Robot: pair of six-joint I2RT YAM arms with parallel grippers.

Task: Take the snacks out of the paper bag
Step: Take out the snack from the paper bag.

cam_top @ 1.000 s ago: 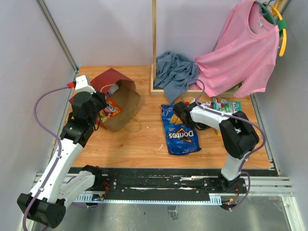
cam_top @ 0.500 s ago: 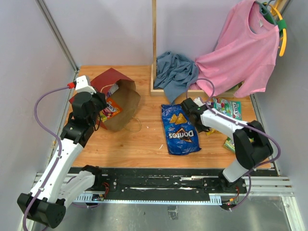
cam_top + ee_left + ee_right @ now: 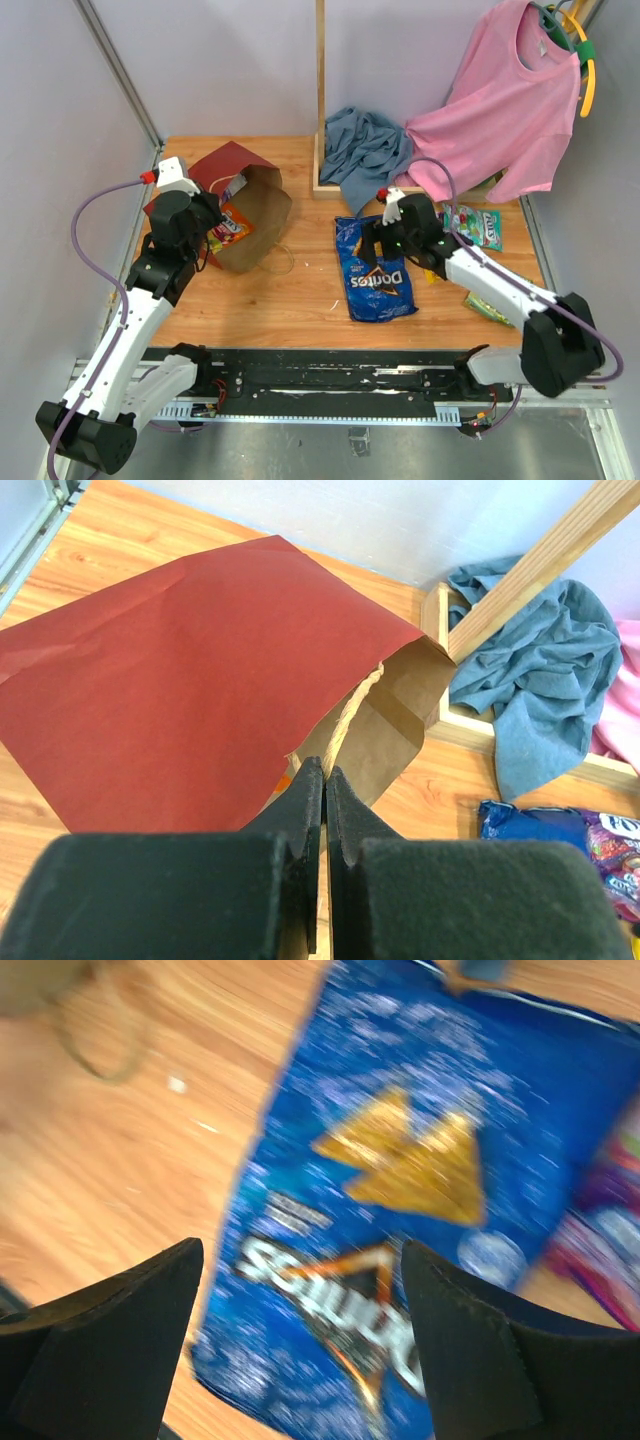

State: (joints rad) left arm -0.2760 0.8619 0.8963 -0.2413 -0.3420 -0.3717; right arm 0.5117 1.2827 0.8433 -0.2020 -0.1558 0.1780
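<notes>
Doritos (image 3: 375,270) out, lying just right of bag (image 3: 250,205); orange packet (image 3: 232,225) inside bag's mouth. Left gripper (image 3: 325,775) clamped on bag's cord handle. Right gripper (image 3: 300,1260), wide and empty, now above Doritos, swung over from candy (image 3: 478,226) farther right of bag: likely returning for the next packet.

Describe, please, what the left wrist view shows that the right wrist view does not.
Only the left wrist view shows the dark-red side of the paper bag, the left fingers pressed shut on its cord handle, and a crumpled blue cloth. Only the right wrist view, which is blurred, shows the right fingers spread wide above the blue chip bag. Both show that chip bag, a purple packet beside it, and the wooden table.
</notes>
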